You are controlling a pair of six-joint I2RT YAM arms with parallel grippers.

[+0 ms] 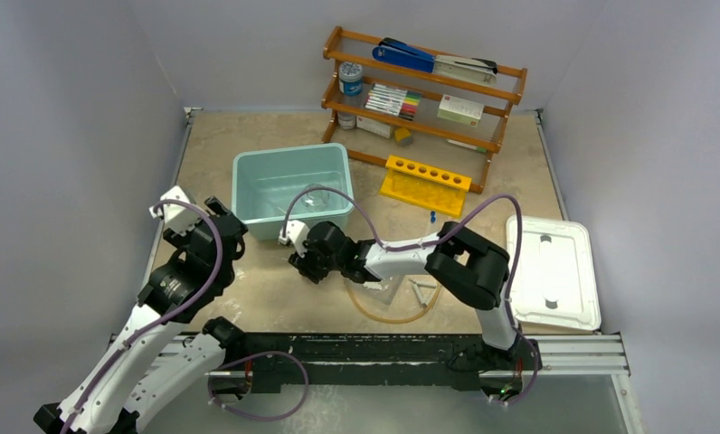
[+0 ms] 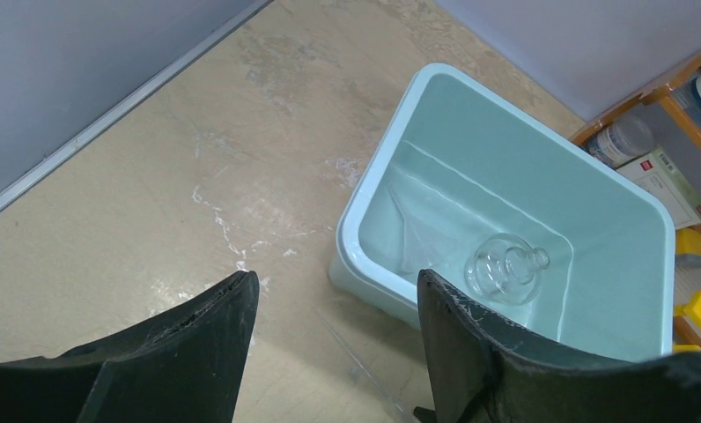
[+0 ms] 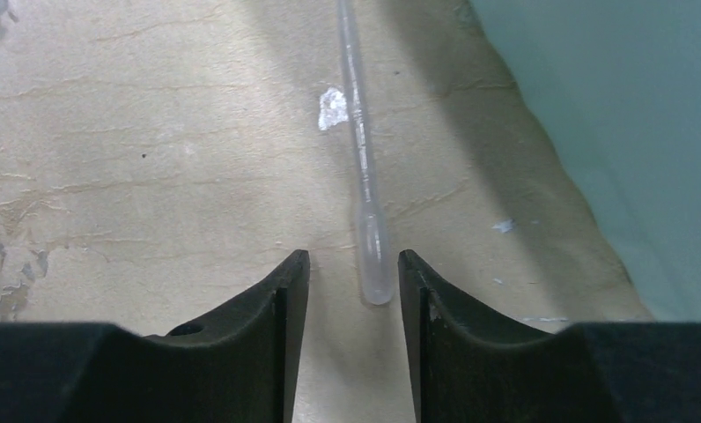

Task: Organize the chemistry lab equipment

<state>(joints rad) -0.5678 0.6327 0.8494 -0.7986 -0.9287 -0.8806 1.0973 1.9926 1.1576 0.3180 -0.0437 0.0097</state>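
A thin clear pipette (image 3: pixel 362 150) lies on the table just in front of the teal bin (image 1: pixel 248 167). Its bulb end rests between the fingers of my right gripper (image 3: pixel 354 257), which is open, with a gap on either side of the bulb. A round glass flask (image 2: pixel 507 269) lies on its side inside the bin beside a transparent funnel (image 2: pixel 417 238). Hovering over bare table left of the bin, my left gripper (image 2: pixel 337 278) is open and holds nothing. The amber rubber tube (image 1: pixel 397 316) and a clear Y-connector (image 1: pixel 421 289) lie under the right arm. The yellow rack (image 1: pixel 424 183) stands behind.
The bin's white lid (image 1: pixel 555 271) lies at the right edge of the table. A wooden shelf (image 1: pixel 424 90) at the back carries markers, a blue stapler and boxes. Grey walls close in the left, back and right sides.
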